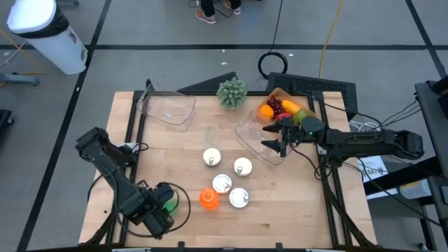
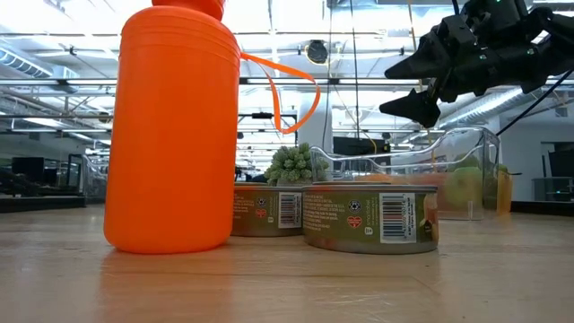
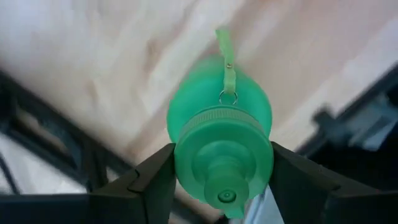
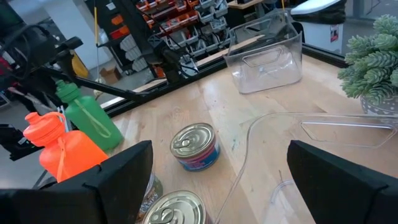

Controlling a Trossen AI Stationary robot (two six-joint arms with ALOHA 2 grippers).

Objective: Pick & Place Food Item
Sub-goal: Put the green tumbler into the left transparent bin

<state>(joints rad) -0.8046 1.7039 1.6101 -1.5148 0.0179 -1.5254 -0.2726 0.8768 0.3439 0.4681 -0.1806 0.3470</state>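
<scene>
Left gripper (image 3: 222,177) is raised over the table's near-left corner, fingers either side of the green bottle (image 3: 221,134), seemingly touching it, though a firm clamp is hard to confirm. Right gripper (image 1: 274,140) hovers, fingers apart, over the clear bin (image 1: 255,136) beside the fruit (image 1: 280,110).

The orange bottle (image 2: 172,130) is so close in the low view that its cap is cut off at the top edge, and it hides part of a can (image 2: 265,212) behind it. The green bottle (image 3: 221,134) looks fairly sharp in the left wrist view, but its bottom end is hidden behind its own body. The fruits (image 1: 281,108) in the far tub are small, but an orange and grapes can be made out. A person's shoes (image 1: 207,15) show, but the picture's edge cuts off the rest.
</scene>
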